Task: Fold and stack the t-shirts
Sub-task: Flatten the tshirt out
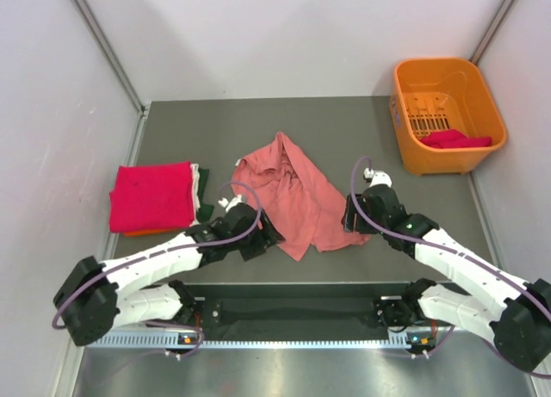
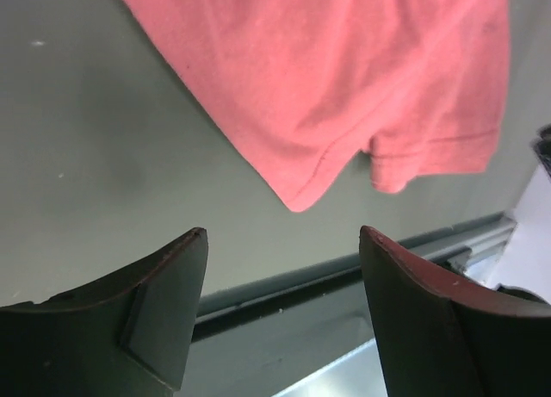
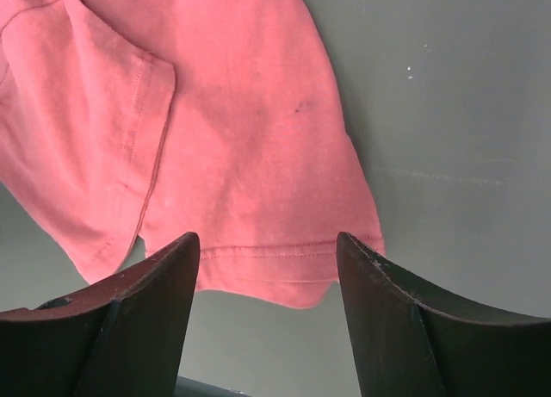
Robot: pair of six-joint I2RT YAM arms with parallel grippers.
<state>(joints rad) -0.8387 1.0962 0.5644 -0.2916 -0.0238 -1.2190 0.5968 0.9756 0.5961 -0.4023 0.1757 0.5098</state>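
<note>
The left gripper hangs with its jaws spread and nothing between them, just off the near-left corner of the salmon-pink shirt. The right gripper is spread too, poised over that shirt's near-right hem, pinching nothing. The shirt lies crumpled on the grey table, between the two arms. It looks light, limp and wrinkly, so it will likely sag and drag; I'd take it by the hemmed corners, where the stitching offers a firmer bite. Left of it, the magenta-red shirt sits folded atop a small pile. Far right of it, the orange basket holds one bundled red shirt.
</note>
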